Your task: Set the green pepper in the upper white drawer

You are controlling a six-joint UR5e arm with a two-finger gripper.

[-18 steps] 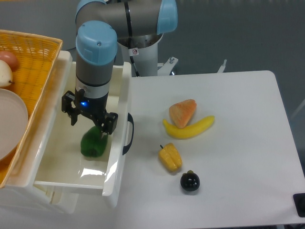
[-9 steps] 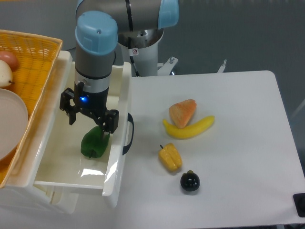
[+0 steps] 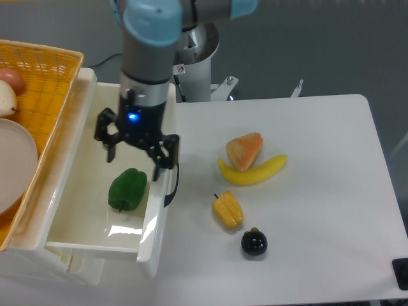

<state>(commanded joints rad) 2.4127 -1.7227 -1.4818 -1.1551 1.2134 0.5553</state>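
The green pepper (image 3: 128,189) lies inside the upper white drawer (image 3: 83,223), near its front wall with the black curved handle (image 3: 172,182). My gripper (image 3: 136,153) is open and empty. It hangs above the drawer, higher than the pepper and a little to its upper right, clear of it.
An orange woven basket (image 3: 38,83) with a white plate and fruit sits left of the drawer. On the white table lie an orange slice (image 3: 244,150), a banana (image 3: 252,171), a small yellow-orange pepper (image 3: 227,210) and a dark mangosteen (image 3: 254,242).
My gripper has let go of the green pepper, risen and shifted right. The pepper stays resting on the drawer floor.
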